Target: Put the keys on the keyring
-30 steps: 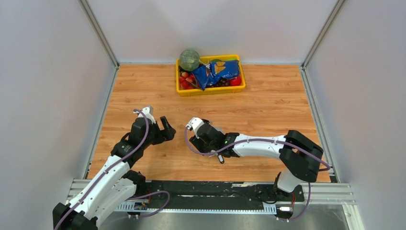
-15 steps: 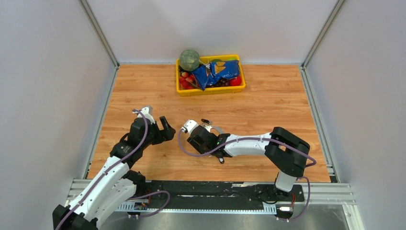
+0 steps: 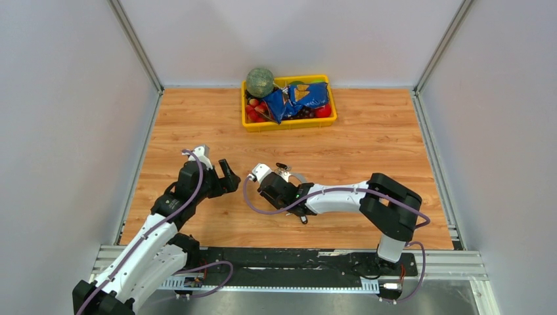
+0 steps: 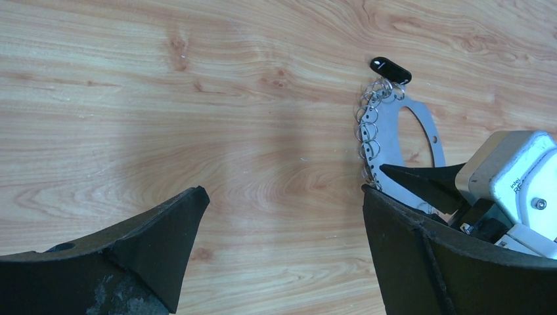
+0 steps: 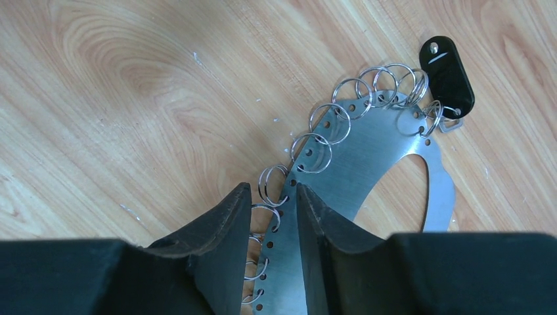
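Wood-grain table [image 3: 374,144] w/ grey walls on three sides. Left of the keyring [image 5: 360,164], the left gripper [image 4: 282,195] hangs above bare wood, jaws spread wide, nothing btwn them. Its fingertips are only partly visible from overhead.

The keyring lies flat on the table, mid-table. It is 1 thin silver plate w/ an oval cut-out and a fringe of small rings [image 5: 322,151] along its left edge. The right gripper [image 5: 270,197] sits over its near end, jaws narrow, straddling the fringed edge w/ several small rings in the gap. Can't tell whether the pads actually pinch the metal. The fingers hide the near part of the plate, so the ring count can't be completed: approx 12 show.

Keys: 2 seen. One key [image 5: 446,75] hangs from a ring at the keyring's far tip, black head visible, blade not made out. The other key [image 3: 303,218] lies loose on the near side of the keyring, partly under the right arm, and is too small for detail.

Far beyond the keyring, against the back wall, is 1 yellow tray [image 3: 289,125] w/ a green ball, a blue bag and red bits, the rest too jumbled to count.
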Robot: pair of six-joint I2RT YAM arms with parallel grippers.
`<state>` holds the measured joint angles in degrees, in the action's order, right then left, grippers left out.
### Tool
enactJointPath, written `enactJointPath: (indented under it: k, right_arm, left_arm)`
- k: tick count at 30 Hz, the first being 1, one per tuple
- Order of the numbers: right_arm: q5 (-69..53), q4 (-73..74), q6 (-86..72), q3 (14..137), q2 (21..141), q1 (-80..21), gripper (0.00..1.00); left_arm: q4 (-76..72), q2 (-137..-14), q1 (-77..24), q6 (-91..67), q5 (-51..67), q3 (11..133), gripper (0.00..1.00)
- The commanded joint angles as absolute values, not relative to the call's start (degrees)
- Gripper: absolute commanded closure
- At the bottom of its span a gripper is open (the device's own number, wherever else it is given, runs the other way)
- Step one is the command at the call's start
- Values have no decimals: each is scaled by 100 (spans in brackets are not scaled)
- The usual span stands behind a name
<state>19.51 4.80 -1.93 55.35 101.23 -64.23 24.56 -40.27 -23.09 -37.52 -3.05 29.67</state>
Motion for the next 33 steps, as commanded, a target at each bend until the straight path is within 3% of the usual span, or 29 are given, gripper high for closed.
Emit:
enactJointPath:
  k: [1, 9, 17, 20, 33]
  right_arm:
    - [2115, 196, -146, 5727, 10238, -6444, 65]
    - [2127, 199, -127, 5704, 10255, -6451, 72]
    - [2174, 196, -130, 5687, 10220, -6443, 89]
    - [2209, 199, -127, 5672, 10190, -6443, 100]
    - [1738, 321, -241, 5475, 9005, -6443, 100]
  left_arm:
    - [2274, -4029, -2256, -3665, -273, 3097, 0]
    - [2243, -4040, -2250, -3675, -268, 3088, 0]
    - [2241, -4042, -2247, -3686, -255, 3107, 0]
    - [2245, -4030, -2249, -3690, -255, 3107, 0]
    - [2114, -3714, -2249, -3524, 283, 3236, 0]
